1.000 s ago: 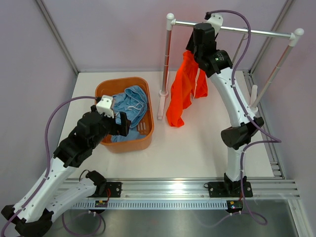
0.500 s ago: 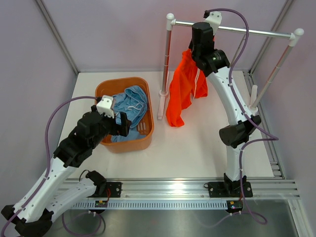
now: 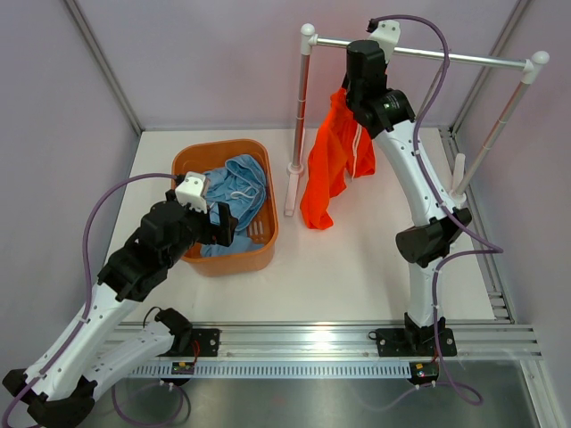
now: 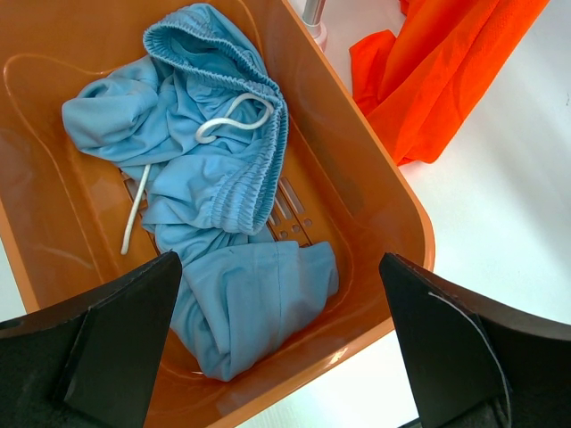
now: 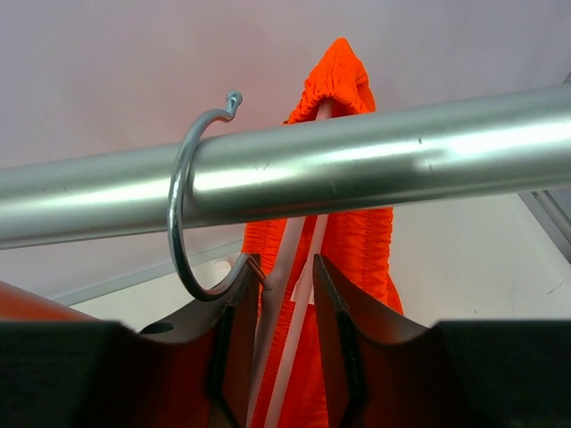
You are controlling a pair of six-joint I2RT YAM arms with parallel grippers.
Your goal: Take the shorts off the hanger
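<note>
Left arm [image 3: 98, 312]: we see white shells broken by black joint housings, running back from the jaws to a black base plate [image 3: 192, 341].
Right arm [image 3: 426, 183]: the same white-and-black build, we note, with a bulky black elbow [image 3: 435, 236] far behind the jaws.
Left gripper [image 4: 285, 357]: two broad matt-black fingers [image 4: 111, 334], wedge-shaped with flat inner faces; a thin pale wire crosses one of them.
Right gripper [image 5: 284, 308]: dark fingers with curved tips and a black strip along each inner edge.
Wrist cameras: a small white box [image 3: 191, 189] sits just behind each set of jaws.
Cables: a purple cable [image 3: 94, 223] loops from behind each arm's jaws towards its base.
</note>
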